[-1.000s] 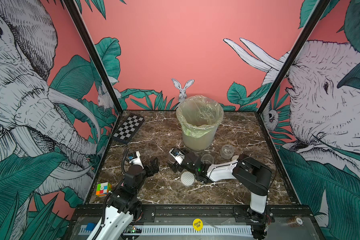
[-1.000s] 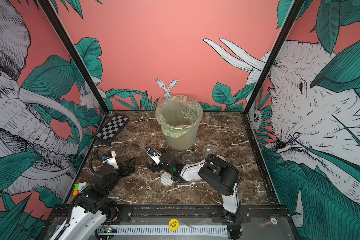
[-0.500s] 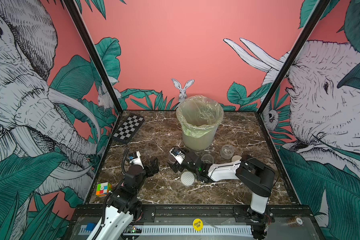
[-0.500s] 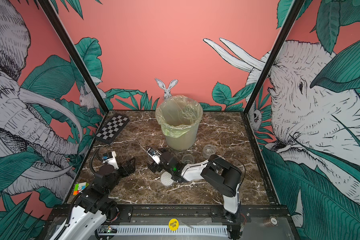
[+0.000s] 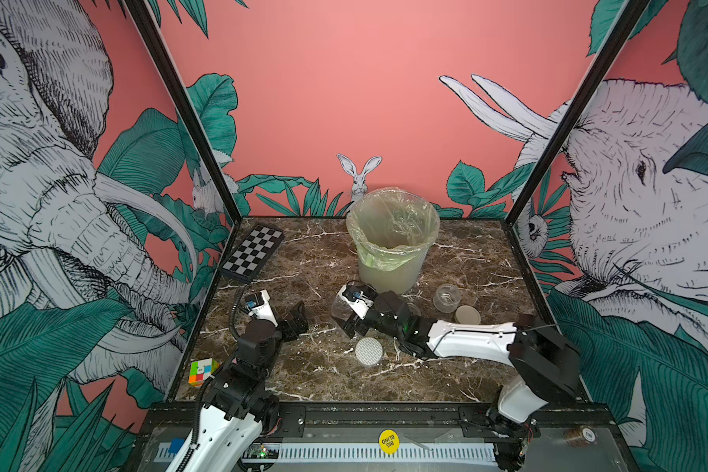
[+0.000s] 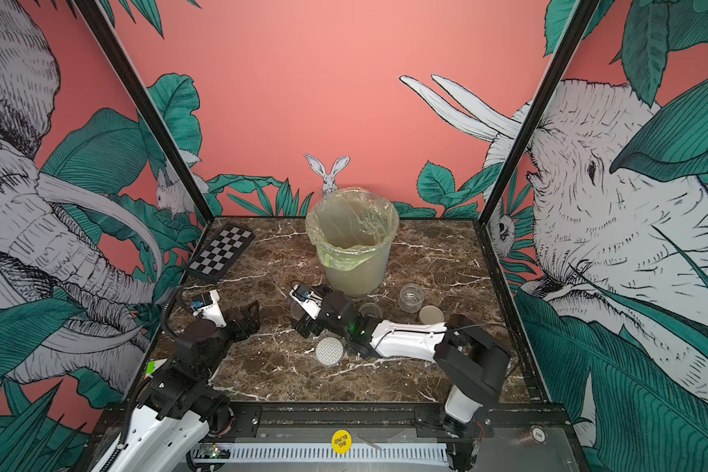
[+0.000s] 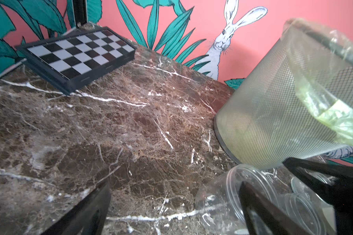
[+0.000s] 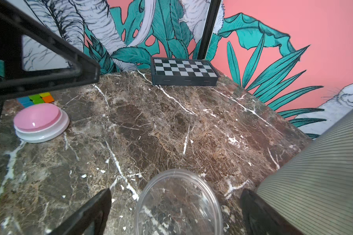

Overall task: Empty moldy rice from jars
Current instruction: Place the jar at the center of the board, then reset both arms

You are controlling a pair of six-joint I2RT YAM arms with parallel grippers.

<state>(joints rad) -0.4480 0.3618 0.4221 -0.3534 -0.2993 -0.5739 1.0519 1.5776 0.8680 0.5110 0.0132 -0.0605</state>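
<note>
One marble table [image 5: 466, 261] carries everything. At its back stands the bagged mesh bin [image 5: 389, 265]. Only the left wrist view shows a pale beige mass low inside that mesh; I cannot tell whether it is rice.

The right arm reaches across to a tall, lidless jar [image 5: 339, 305] just in front of the bin. The right gripper [image 8: 176, 192] is spread wide above this jar, with a gap on each side in its wrist view, and marble shows straight through the glass. The left gripper [image 5: 297, 321] is also wide apart, over bare marble nearby.

A chessboard [image 5: 254, 253] lies in the far left corner. Both top views show a squat jar [image 5: 446, 297] right of the bin. Another squat jar [image 6: 369, 310] sits behind the right arm. A beige lid [image 5: 466, 314] and a dotted lid [image 5: 368, 350] lie flat. A cube [image 5: 201, 370] sits at the left edge. Only the right wrist view shows a pink disc [image 8: 39, 122] beside it.
</note>
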